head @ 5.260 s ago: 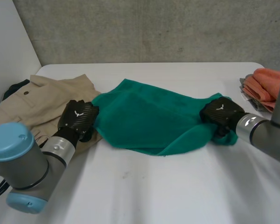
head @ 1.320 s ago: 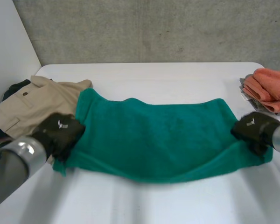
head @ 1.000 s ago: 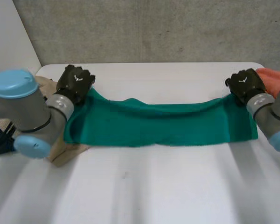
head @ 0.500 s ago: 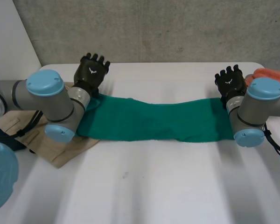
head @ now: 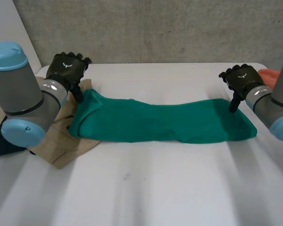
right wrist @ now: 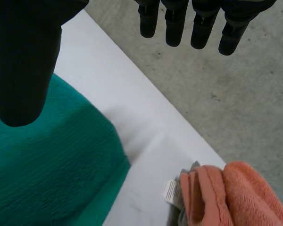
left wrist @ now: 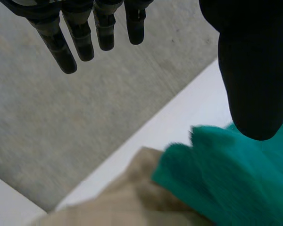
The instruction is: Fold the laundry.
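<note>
Head view: green towel [head: 160, 123] lies in a long folded strip on the counter [head: 155, 188], one end beneath each hand. Left hand [head: 67, 69]: fingers [left wrist: 56, 42] straight, apart, beige garment [head: 61, 141] below them. Right hand [head: 240, 79]: fingers [right wrist: 200, 28] apart, orange cloth [right wrist: 236, 193] near.

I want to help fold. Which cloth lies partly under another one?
The beige garment: the green towel's left end overlaps it, while the orange towel lies apart.
</note>
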{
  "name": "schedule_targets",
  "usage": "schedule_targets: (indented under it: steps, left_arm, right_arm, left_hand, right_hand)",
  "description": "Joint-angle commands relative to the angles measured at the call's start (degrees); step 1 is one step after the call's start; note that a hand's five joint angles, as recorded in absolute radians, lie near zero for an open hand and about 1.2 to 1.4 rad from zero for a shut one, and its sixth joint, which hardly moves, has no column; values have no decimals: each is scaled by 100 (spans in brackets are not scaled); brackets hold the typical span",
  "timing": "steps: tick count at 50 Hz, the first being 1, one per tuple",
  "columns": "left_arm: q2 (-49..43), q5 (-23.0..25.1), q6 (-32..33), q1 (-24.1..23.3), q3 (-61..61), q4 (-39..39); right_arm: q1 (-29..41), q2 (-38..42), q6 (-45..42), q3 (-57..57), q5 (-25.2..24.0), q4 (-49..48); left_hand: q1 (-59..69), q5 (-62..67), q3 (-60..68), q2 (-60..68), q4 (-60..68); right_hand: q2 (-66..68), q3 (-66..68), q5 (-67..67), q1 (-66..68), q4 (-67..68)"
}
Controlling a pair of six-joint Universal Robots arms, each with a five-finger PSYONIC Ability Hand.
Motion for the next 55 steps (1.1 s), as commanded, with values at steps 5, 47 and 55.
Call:
schedule_targets:
  steps: [5,47,55]
  left_arm:
    - [89,-62,-14,96,-820,-81]
    - [905,-221,-391,316,-1786,1035]
    - [1530,113,-699,510,-2384,1062]
  right_arm:
    - [-466,-624,42,609,-338,888]
    - [-1791,-791,-599,2287,-611,-465]
    - [-2426,-906,-2014,2157,-365,-245]
  left_hand:
    - [-68,-274,-199,-184,-151]
    - [-68,-274,-199,-184,-151]
    - [-68,-274,-199,-184,-151]
  right_hand:
    - [-183,-177,-247,-292,-197]
    - [6817,6823,6753,6708,6803]
    - [6817,6823,6753,6708,6803]
